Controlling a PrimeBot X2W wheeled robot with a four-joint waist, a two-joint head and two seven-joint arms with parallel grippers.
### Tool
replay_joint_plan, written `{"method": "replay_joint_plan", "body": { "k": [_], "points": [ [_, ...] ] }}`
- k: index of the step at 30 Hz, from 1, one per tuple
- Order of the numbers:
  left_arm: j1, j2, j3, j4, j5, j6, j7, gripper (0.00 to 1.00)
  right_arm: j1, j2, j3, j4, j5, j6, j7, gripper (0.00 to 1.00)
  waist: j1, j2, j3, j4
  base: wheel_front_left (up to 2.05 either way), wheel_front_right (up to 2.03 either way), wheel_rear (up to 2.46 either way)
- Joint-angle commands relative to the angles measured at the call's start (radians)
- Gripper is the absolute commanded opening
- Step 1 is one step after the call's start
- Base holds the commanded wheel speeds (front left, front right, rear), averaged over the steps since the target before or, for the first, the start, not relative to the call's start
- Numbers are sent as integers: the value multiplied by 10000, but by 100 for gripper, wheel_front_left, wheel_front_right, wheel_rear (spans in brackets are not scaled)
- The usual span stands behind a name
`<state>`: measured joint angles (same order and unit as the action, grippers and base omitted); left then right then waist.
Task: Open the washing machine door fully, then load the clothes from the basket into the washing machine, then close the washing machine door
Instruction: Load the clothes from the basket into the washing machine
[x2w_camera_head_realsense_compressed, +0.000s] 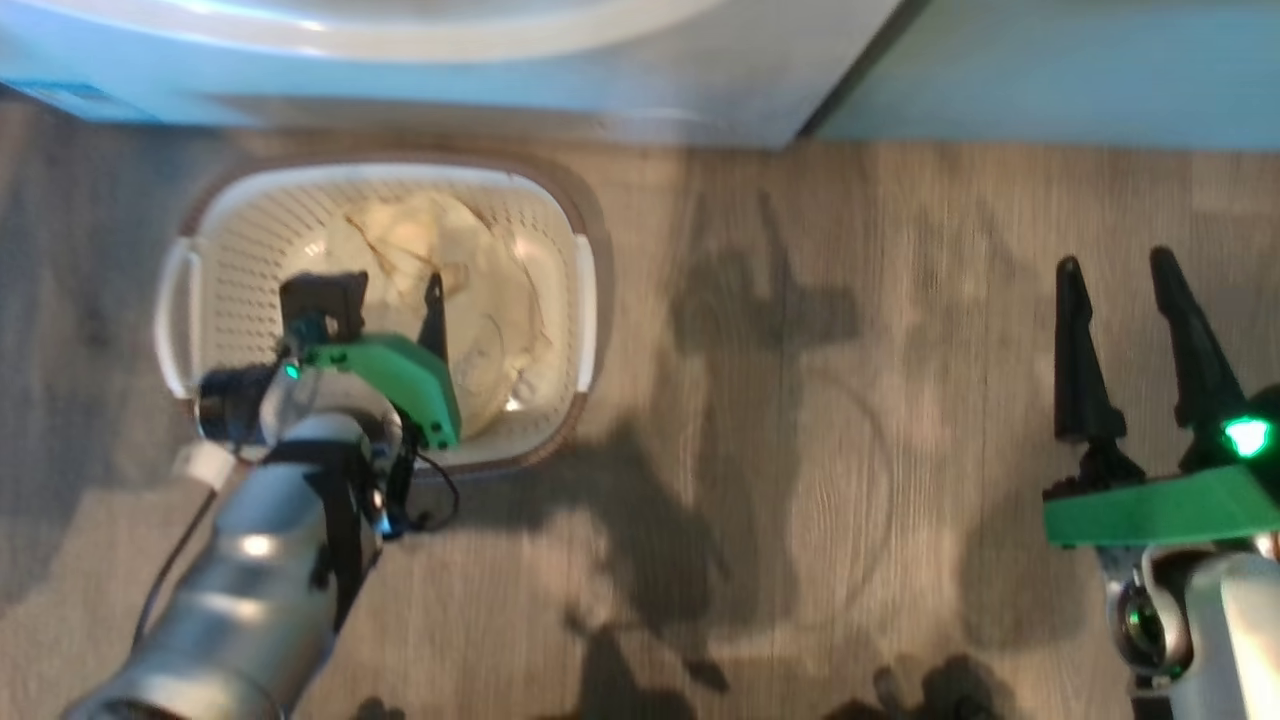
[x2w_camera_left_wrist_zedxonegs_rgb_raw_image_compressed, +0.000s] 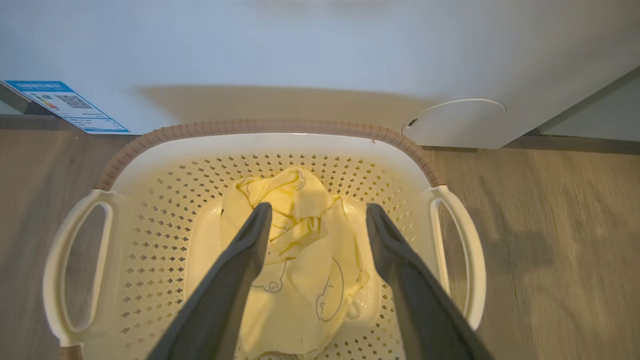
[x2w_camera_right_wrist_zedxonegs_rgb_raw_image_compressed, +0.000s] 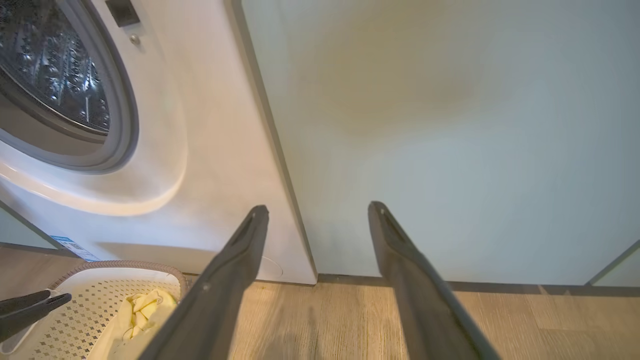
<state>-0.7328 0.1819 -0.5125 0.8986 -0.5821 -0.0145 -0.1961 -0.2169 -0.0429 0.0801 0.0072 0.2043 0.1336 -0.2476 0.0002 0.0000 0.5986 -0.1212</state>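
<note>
Evidently the washing machine (x2w_camera_right_wrist_zedxonegs_rgb_raw_image_compressed: 215, 165) has its porthole open; loading and closing remain. Clothes (x2w_camera_left_wrist_zedxonegs_rgb_raw_image_compressed: 300, 280) lie in the basket (x2w_camera_left_wrist_zedxonegs_rgb_raw_image_compressed: 270, 127) on the floor just before the machine. The left gripper (x2w_camera_left_wrist_zedxonegs_rgb_raw_image_compressed: 318, 207) hangs over them, fingers spread, not yet pinching. Right gripper (x2w_camera_head_realsense_compressed: 1115, 265) hangs at the right, fingers spread, empty.

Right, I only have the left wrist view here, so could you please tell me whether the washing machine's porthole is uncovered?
Observer: Yes. In the right wrist view the washing machine is open at the front, with the steel drum and grey gasket bare.
Operator: Thank you. And where is the right pincer?
Observer: In the head view the right pincer is open and holds nothing. It is above the wooden floor, well to the right of the basket.
</note>
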Motion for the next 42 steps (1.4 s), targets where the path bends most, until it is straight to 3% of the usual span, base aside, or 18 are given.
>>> {"method": "replay_joint_plan", "body": {
  "k": [1, 16, 36, 38, 39, 40, 42],
  "points": [
    [-457, 283, 215, 375, -12, -193, 37, 100, -219, -74, 315, -235, 119, -29, -106, 100, -2, 0, 861, -420, 0, 0, 0],
    [-2615, 583, 249, 2834, -512, -1034, 872, 100, -912, -74, 613, -572, 660, -29, -139, 100, -2, 0, 3233, -1108, 0, 0, 0],
    [-3910, 1267, 285, 3763, -1102, -1017, 2423, 98, -979, -74, 965, -842, 1010, -29, -141, 100, -2, 0, 4830, -1694, 0, 0, 0],
    [-3906, 1250, 326, 3799, -1184, -960, 2590, 44, -945, -74, 955, -850, 1027, -29, -141, 100, -2, 0, 4835, -1707, 0, 0, 0],
    [-3915, 1255, 318, 3810, -1183, -912, 2598, 30, -928, -74, 944, -859, 1028, -29, -141, 100, -2, 0, 4838, -1703, 0, 0, 0],
    [-3922, 1248, 313, 3820, -1188, -879, 2596, 1, -913, -74, 938, -867, 1024, -29, -141, 100, -2, 0, 4839, -1698, 0, 0, 0],
    [-3934, 1211, 316, 3839, -1217, -787, 2654, 0, -900, -74, 929, -879, 1020, -29, -141, 100, -2, 0, 4843, -1674, 0, 0, 0]
  ]
}}
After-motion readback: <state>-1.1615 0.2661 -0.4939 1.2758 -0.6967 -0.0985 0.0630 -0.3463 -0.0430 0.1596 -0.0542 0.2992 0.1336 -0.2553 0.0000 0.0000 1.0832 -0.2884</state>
